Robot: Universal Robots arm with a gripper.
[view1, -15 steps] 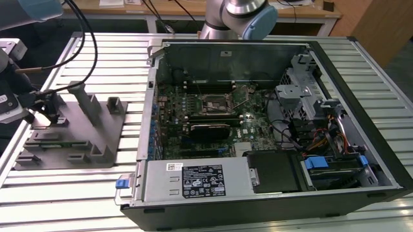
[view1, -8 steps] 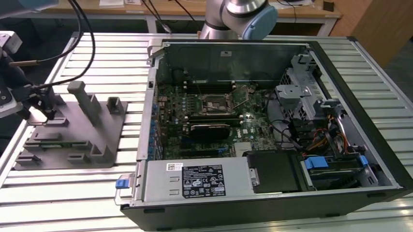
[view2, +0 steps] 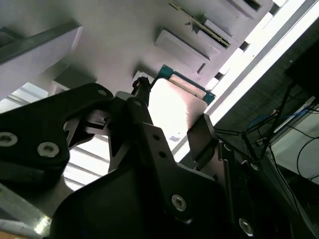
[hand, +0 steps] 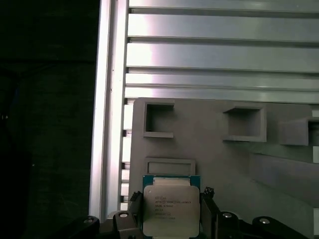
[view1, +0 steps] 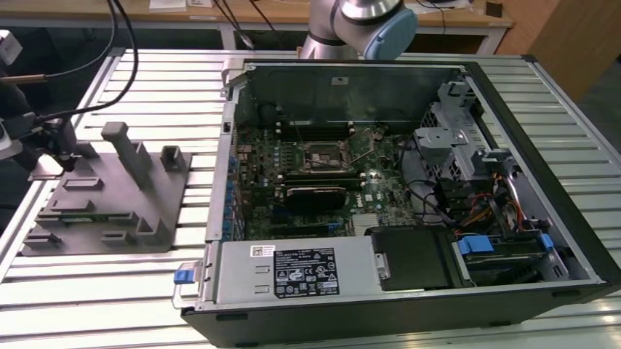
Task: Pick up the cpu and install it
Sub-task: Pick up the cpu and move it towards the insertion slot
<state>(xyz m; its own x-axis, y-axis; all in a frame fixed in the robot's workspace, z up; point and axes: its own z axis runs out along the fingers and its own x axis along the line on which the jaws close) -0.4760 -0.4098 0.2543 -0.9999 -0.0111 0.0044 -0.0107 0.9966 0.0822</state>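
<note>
The cpu (hand: 171, 208) is a small square chip with a pale silver top and a green rim. In both wrist views it sits between my gripper's two black fingers, which press on its opposite edges. My gripper (hand: 171, 201) is shut on the cpu (view2: 175, 104) just over the grey plastic block (hand: 239, 164), near one of its rectangular recesses. In the exterior view my gripper (view1: 64, 154) hangs at the far left, over the back corner of the grey block (view1: 107, 211). The motherboard's socket (view1: 323, 155) lies open inside the computer case (view1: 388, 291).
The grey block has upright posts (view1: 118, 149) close to my gripper. Cables (view1: 107, 51) hang at the exterior view's left. The slatted metal table (view1: 97, 291) ends near the block's left side. The case walls (view1: 233, 145) stand between the block and the motherboard.
</note>
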